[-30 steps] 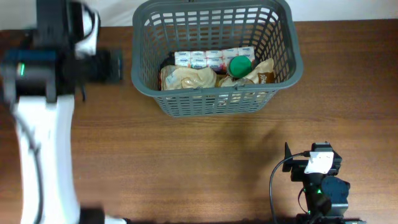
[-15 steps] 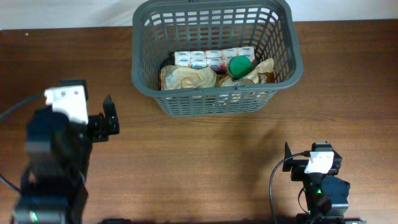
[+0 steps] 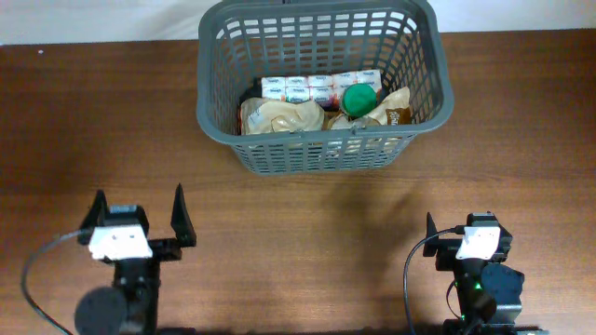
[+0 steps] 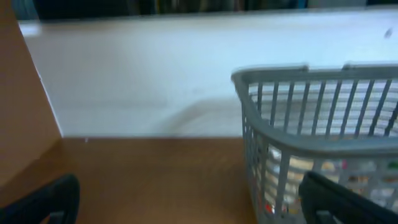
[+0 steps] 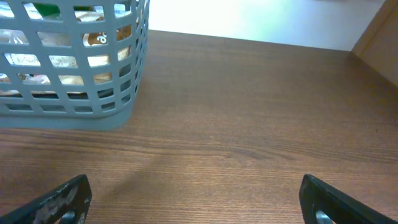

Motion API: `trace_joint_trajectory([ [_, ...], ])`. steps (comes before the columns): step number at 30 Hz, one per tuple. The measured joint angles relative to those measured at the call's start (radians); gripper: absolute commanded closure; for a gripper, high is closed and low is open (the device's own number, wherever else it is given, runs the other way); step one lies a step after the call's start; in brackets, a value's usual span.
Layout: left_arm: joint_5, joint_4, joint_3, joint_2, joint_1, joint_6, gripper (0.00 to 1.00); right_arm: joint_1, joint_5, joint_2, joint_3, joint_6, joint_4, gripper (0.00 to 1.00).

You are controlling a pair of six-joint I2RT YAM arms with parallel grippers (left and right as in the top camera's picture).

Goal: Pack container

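Observation:
The container, a dark grey slotted basket (image 3: 321, 154), stands at the back middle of the table. It holds a row of white packets (image 3: 317, 87), a green-lidded item (image 3: 358, 98) and tan bags (image 3: 279, 116). My left gripper (image 3: 138, 207) is open and empty at the front left, well short of the basket. The left wrist view shows its fingers (image 4: 193, 205) wide apart and the basket's corner (image 4: 311, 146) ahead on the right. My right gripper (image 3: 468, 225) is open and empty at the front right. The right wrist view shows its fingers (image 5: 199, 202) apart and the basket (image 5: 74, 93) at upper left.
The brown wooden table (image 3: 307, 233) lies between both grippers and the basket. A white wall (image 4: 143, 74) runs behind the table's far edge. A wooden panel (image 4: 18, 112) stands at the far left.
My left arm has drawn back from beside the basket's left side to the front left of the table, open and empty. The right arm and the basket have not moved.

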Motion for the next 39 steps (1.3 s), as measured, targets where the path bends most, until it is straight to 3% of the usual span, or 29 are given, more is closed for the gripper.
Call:
trace_joint_trajectory([
  [8,0.000,0.269,-0.179,-0.137,-0.008,0.000,0.01,0.000,0.000,0.000,0.000,0.000,0.000,0.01],
  [13,0.000,0.346,-0.267,-0.158,-0.049,0.000,0.01,0.000,0.000,0.000,0.000,0.000,0.000,0.01],
  [25,0.000,0.379,-0.470,-0.240,-0.082,0.000,0.01,0.000,0.000,0.000,0.000,0.000,0.000,0.01],
  [39,0.000,0.314,-0.549,-0.240,-0.082,0.000,0.01,0.000,0.000,0.000,0.000,0.000,0.000,0.01],
])
